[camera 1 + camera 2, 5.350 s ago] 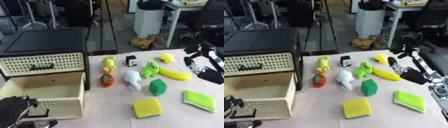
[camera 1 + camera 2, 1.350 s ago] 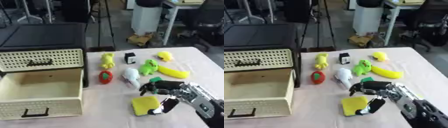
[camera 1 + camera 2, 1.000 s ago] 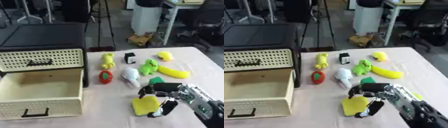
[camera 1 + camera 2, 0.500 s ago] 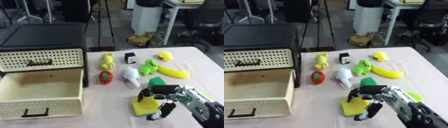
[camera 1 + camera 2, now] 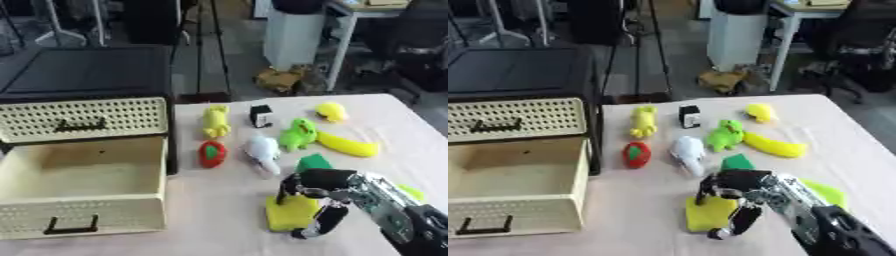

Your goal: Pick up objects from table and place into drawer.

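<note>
A yellow sponge (image 5: 289, 216) lies flat on the table's near middle. My right hand (image 5: 343, 192) comes in from the lower right and is shut on it: dark fingers (image 5: 302, 181) curl over its far edge and the thumb (image 5: 322, 223) presses its near right corner. The cream drawer (image 5: 83, 192) stands pulled out at the left, with nothing visible inside. Behind the sponge lie a green block (image 5: 312, 162), a white toy (image 5: 262, 154), a red strawberry (image 5: 211, 153), a green frog (image 5: 298, 133), a banana (image 5: 348, 145), a yellow toy (image 5: 215, 120) and a black-and-white cube (image 5: 260, 115). My left hand does not show.
The drawer belongs to a cream and black cabinet (image 5: 83, 95) at the back left. A small yellow toy (image 5: 332, 111) sits at the far right, and a green and yellow sponge (image 5: 824, 192) shows behind my right forearm. Office furniture stands beyond the table.
My right hand has settled lower over the yellow sponge, and its fingers and thumb have closed on the sponge's edges. The other toys and the drawer have stayed put.
</note>
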Tool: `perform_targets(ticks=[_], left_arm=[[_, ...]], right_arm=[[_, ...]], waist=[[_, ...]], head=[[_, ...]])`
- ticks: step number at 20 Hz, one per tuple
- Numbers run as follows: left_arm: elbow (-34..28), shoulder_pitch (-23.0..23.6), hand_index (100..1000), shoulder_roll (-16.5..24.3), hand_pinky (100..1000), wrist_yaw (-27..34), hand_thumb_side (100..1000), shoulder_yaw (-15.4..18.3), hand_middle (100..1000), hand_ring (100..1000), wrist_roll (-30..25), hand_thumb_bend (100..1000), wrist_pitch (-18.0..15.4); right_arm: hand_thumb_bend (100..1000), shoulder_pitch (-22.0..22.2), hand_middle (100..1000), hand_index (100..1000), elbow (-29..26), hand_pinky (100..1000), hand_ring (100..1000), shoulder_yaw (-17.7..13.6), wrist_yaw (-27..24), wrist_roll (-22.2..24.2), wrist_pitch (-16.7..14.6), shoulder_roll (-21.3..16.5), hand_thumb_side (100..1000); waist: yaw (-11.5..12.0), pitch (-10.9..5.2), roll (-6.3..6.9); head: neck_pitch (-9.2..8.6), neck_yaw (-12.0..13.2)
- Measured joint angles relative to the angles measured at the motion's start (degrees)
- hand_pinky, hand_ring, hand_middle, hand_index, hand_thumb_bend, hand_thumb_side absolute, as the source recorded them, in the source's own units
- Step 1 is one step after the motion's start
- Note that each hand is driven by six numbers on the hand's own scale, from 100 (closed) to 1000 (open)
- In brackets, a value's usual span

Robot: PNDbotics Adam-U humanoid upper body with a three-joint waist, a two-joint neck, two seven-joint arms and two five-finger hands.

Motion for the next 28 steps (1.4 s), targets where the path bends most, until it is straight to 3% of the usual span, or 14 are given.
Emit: perform_targets(ticks=[3, 6, 11, 18, 23, 28], left_arm=[[0.0, 0.0, 770, 0.0, 183, 0.0, 1000, 0.0, 357, 100, -0.1, 575, -0.1], [0.0, 0.1, 771, 0.0, 183, 0.0, 1000, 0.0, 357, 100, -0.1, 572, -0.1], [0.0, 0.1, 771, 0.0, 183, 0.0, 1000, 0.0, 358, 100, -0.2, 570, -0.2], [0.0, 0.4, 771, 0.0, 184, 0.0, 1000, 0.0, 359, 101, -0.4, 569, -0.4], [0.0, 0.5, 770, 0.0, 183, 0.1, 1000, 0.0, 357, 100, -0.4, 571, -0.4], [0.0, 0.3, 770, -0.6, 183, 0.6, 1000, -0.1, 355, 100, -0.7, 574, -0.7]], right_arm=[[241, 0.0, 519, 796, 0.3, 336, 469, 0.0, 0.7, -1.6, -0.3, 0.4, 136], [175, 0.0, 468, 785, 0.6, 263, 419, 0.0, 1.4, -3.3, -0.3, 0.4, 103], [140, 0.9, 464, 779, -1.3, 275, 433, -0.1, -0.6, -4.8, 0.3, -0.1, 115], [150, 0.3, 462, 778, -13.9, 278, 436, -2.3, -11.7, -3.4, 3.5, -5.3, 130], [148, -5.3, 465, 784, -19.9, 287, 442, -3.2, -17.8, -2.1, 6.0, -7.1, 133], [140, -12.5, 466, 786, -19.6, 288, 444, -1.8, -19.8, 0.4, 6.9, -6.2, 132]], waist=[[0.0, 0.01, 0.00], [0.0, 0.02, -0.01], [-0.1, 0.02, -0.06], [-0.2, -0.49, -0.56], [0.0, -1.48, -0.50], [2.3, -2.16, 0.68]], head=[[-0.12, 0.0], [-0.13, 0.0], [-0.13, 0.0], [-0.13, 0.2], [0.13, 0.2], [0.44, -0.6]])
